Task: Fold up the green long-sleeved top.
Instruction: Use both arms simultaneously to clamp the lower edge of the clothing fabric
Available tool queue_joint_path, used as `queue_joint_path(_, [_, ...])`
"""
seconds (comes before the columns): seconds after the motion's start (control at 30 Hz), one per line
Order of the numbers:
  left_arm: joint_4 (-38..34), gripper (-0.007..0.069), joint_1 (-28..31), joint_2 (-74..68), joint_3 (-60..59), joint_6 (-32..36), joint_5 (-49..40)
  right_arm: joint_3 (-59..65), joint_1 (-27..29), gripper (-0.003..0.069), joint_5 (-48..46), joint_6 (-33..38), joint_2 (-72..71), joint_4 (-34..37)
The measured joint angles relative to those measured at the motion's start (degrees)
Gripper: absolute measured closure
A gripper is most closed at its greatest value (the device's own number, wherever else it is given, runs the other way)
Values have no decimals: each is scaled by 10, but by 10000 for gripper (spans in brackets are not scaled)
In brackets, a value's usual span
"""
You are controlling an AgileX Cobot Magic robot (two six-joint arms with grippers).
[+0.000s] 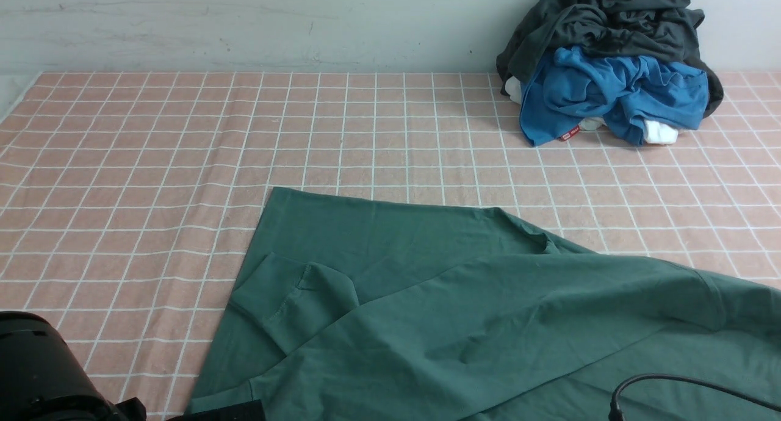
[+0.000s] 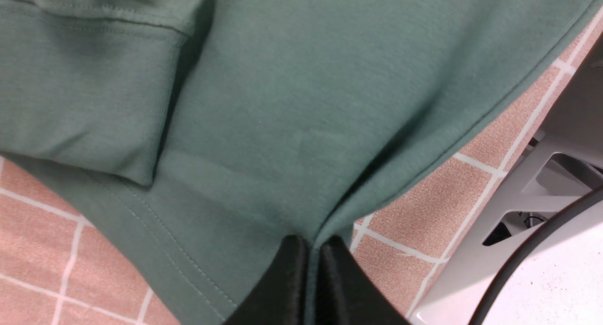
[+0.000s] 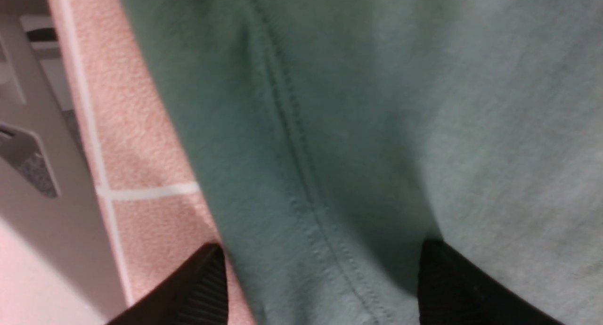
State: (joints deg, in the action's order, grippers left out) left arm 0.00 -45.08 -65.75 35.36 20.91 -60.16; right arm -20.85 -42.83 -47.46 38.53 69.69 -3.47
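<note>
The left gripper (image 2: 308,252) is clamped tight on an edge of the green long-sleeved top (image 1: 464,287), which lies spread over the near middle and right of the pink checked tablecloth (image 1: 152,165). The right gripper (image 3: 320,254) stands with jaws wide apart over its stitched seam.

Front cam sits on my robot's side, between the arms, facing forward and tilted down across the pink checked cloth (image 1: 152,165) to the back wall (image 1: 244,24). It's my widest view and the only one reaching the clothes pile (image 1: 610,61). Left wrist cam looks out past the left gripper (image 2: 314,242) onto the green long-sleeved top (image 2: 306,103), very near, knit visible. Right wrist cam looks past the right gripper (image 3: 320,247), nearer still, and I get blur. All three share the top and the checked cloth beside it. Both wrist views also catch a grey metal frame (image 2: 518,198).
</note>
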Motion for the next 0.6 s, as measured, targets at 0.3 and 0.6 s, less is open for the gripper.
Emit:
queue_joint_path(0.3, [0,618,0,0,0,0,0,0,0,319,3,-37,0,-30])
queue_joint_path(0.6, [6,618,0,0,-1,-3,1,0,0,531,4,-39,0,-31])
